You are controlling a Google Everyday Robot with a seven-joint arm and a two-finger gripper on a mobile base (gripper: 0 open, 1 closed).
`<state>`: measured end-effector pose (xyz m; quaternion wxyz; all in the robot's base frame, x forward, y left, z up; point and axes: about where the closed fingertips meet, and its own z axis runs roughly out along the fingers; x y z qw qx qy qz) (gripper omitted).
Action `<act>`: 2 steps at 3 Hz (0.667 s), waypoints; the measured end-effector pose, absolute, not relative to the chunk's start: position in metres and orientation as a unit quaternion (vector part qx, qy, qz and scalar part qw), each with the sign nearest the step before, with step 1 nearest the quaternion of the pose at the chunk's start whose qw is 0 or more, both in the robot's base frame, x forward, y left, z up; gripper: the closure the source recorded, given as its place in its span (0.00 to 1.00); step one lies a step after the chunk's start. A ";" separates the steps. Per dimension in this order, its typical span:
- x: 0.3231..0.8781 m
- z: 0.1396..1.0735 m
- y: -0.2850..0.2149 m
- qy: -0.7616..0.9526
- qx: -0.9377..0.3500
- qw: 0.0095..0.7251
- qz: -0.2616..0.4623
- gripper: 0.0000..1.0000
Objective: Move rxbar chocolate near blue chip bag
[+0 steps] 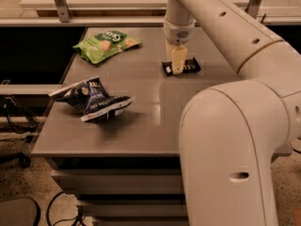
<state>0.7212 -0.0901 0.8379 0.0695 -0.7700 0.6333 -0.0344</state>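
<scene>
The rxbar chocolate [189, 67] is a small flat black bar lying on the grey table [141, 126], toward the back and right of centre. My gripper [177, 64] hangs straight down from the arm and sits over the middle of the bar, hiding its centre. The blue chip bag [93, 100] is dark navy and wrinkled. It lies near the table's left front, well apart from the bar and the gripper.
A bright green snack bag [106, 43] lies at the back left of the table. My large white arm [235, 126] fills the right side of the view and hides the table's right part. A raised shelf with metal posts [59, 4] runs behind the table.
</scene>
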 end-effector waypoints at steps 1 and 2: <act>0.717 0.863 -0.078 0.597 -0.794 0.108 -0.046 1.00; 0.706 0.902 -0.057 0.543 -0.823 0.156 -0.056 1.00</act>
